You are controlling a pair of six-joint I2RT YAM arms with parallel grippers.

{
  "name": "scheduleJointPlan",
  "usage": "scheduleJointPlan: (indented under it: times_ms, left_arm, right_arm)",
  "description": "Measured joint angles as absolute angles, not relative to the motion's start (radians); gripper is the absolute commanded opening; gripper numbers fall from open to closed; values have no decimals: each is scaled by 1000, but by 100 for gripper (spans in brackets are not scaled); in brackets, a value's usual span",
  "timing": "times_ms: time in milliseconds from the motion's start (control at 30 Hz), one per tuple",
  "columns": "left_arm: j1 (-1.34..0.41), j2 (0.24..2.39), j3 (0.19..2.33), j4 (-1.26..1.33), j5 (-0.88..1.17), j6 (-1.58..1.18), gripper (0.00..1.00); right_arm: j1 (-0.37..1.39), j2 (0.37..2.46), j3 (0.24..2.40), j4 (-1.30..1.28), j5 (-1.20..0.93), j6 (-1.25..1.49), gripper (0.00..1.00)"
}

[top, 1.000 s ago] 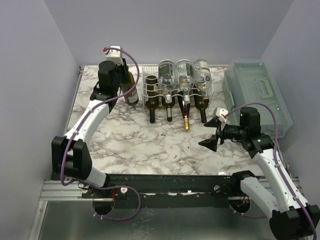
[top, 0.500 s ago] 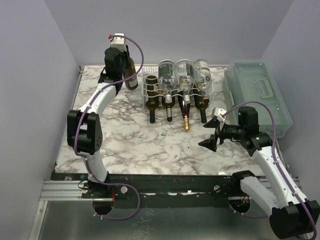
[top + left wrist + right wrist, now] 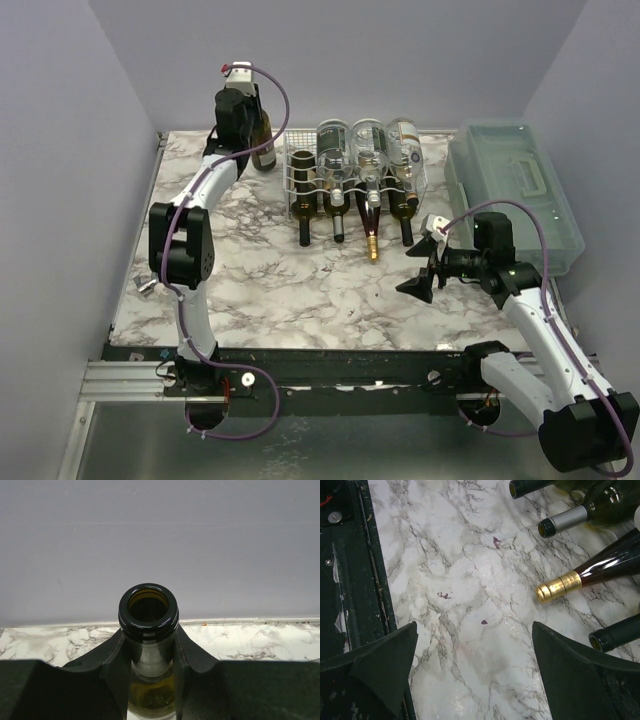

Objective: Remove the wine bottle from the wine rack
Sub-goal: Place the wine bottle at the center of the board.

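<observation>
Left tool clamped on wine bottle neck | bottle has been brought upright, left of wine rack | removal judged done | right tool agape

Marble-patterned table enclosed by pale lilac walls.
A translucent green-grey box with a lid handle sits at the table's far right edge. A black frame rail runs along the table's near edge, and small dark-red specks dot the tabletop.
</observation>
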State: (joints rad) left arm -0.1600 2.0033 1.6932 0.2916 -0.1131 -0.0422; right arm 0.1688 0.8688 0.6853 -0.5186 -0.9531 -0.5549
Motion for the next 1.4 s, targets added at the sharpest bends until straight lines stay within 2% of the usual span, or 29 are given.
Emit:
scheduleJointPlan:
  times_ms: [267,400,633,733,833,967,1167,1400]
  left_arm:
    - [-159,2065,1742,295,-115,-38,0]
    - [-159,2088,1746,299,-121,-30,5]
    - [-159,2096,1757,305,-124,-18,28]
    - [-159,2097,1757,305,-125,-17,43]
    - [-159,2097,1757,310,-125,-14,65]
    - [-159,2096,1760,352,-125,-8,82]
    - [-159,2086,1758,358,-129,5,99]
    - [-159,1921,1644,356,-167,-14,99]
  right_arm:
    - [169,882,685,-522,-949,-566,100]
    - [169,887,685,-522,-947,-570,100]
    - [169,892,685,-523,-947,-577,100]
    - [169,892,685,-523,-946,-577,100]
    - [169,892,685,-523,-946,-577,99]
    - [169,892,685,-523,-946,-577,100]
    - [169,892,685,-523,-942,-577,99]
    - [169,888,685,-522,-933,-577,100]
